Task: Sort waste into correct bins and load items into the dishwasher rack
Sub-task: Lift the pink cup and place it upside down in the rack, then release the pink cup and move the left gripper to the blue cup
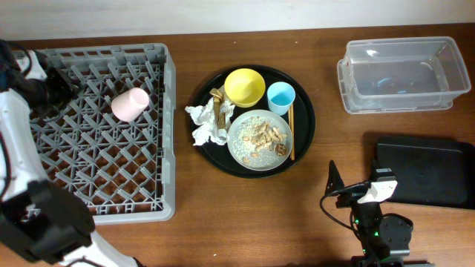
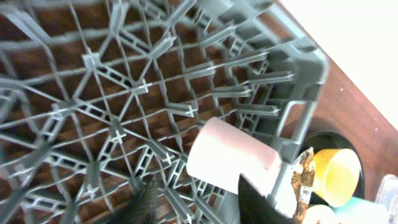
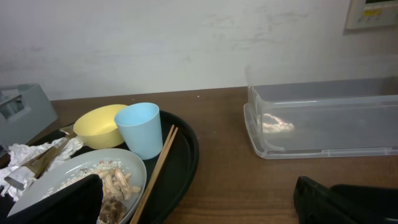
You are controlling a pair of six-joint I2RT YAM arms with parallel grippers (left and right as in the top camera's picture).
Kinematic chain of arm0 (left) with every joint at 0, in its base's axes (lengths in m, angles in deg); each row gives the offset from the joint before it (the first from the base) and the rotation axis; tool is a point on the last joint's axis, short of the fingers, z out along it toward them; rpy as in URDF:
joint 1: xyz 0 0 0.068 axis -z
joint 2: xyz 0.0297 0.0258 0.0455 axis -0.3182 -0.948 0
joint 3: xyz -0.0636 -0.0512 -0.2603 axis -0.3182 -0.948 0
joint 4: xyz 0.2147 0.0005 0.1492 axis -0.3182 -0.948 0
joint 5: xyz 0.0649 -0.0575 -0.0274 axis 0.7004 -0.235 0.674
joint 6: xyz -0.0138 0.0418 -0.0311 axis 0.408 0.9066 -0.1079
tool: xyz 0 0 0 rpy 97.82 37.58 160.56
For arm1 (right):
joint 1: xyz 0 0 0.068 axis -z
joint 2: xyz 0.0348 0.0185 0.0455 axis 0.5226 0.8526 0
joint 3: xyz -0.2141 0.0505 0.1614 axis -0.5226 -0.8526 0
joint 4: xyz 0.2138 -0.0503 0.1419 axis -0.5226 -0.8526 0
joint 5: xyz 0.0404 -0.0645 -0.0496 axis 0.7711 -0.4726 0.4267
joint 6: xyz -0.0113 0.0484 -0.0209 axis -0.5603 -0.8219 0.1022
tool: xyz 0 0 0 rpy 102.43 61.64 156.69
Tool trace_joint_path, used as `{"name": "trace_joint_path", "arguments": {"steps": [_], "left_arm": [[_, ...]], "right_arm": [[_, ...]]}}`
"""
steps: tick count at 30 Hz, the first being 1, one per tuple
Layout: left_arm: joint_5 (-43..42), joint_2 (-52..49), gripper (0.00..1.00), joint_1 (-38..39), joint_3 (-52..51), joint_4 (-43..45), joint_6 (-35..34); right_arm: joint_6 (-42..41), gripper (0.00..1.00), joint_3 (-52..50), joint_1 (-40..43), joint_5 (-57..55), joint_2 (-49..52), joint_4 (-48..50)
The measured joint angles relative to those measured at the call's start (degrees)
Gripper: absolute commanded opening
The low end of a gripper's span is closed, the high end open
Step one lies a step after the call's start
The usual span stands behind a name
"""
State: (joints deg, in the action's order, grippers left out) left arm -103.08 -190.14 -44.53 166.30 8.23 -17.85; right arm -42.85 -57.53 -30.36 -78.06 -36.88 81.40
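— So, what was nearest to the robot's side?

— The right gripper. It was nearer than the round black tray and to the right of it. Its jaws were wide apart, with nothing between them. The flat black container lay further right of the tray, also on the near side.

— And on the tray itself?

— In the tray's near part sat the speckled plate, with beige-brown food scraps on it. The chopsticks lay in the right part of the tray. The crumpled napkins were in the tray's left part, and a brown-gold wrapper was a little farther back. In the far part of the tray stood the yellow bowl and the light-blue cup, with the cup more to the right.

— Where was the pink cup?

— Left of the tray, inside the dishwasher rack. It was lying on its side across the pegs. The left gripper was over the rack, still further left of the tray. Its jaws were apart and were not closed on the cup.

— And the clear tub?

— Right of the tray, toward the far side, well apart from it.
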Motion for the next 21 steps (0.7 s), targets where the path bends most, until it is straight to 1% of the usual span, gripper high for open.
{"name": "trace_joint_path", "arguments": {"steps": [2,4,6,9,10,12,15,17,21], "left_arm": [[0.94,1.95,0.00,0.81,0.48,-0.83,0.00],[1.84,2.86,0.00,3.63,0.70,-2.23,1.38],[2.45,2.56,0.00,7.93,0.68,-2.60,4.39],[4.66,2.03,0.00,16.94,0.68,-2.47,8.92],[7.04,1.70,0.00,20.44,0.68,-2.32,9.90],[13.14,0.81,0.00,24.57,0.68,-2.19,10.71],[21.18,-1.55,0.00,28.57,0.68,-2.16,11.21],[26.99,-4.26,0.00,30.08,0.68,-2.19,10.99],[34.14,-8.13,0.00,29.44,0.57,-2.16,9.53]], "right_arm": [[0.02,0.98,0.00,0.00,0.00,0.00,0.00],[0.00,0.98,0.00,0.00,0.00,0.00,0.00],[0.02,0.98,0.00,0.00,0.00,0.00,0.00],[-0.02,0.98,0.00,0.00,0.00,0.00,0.00],[-0.02,0.99,0.00,0.00,0.00,0.00,0.00],[0.07,0.98,0.00,0.00,0.00,0.00,0.00],[0.00,0.98,0.00,0.00,0.00,0.00,0.00],[0.04,0.98,0.00,0.00,0.00,0.00,0.00],[0.00,0.98,0.00,0.00,0.00,0.00,0.00]]}}
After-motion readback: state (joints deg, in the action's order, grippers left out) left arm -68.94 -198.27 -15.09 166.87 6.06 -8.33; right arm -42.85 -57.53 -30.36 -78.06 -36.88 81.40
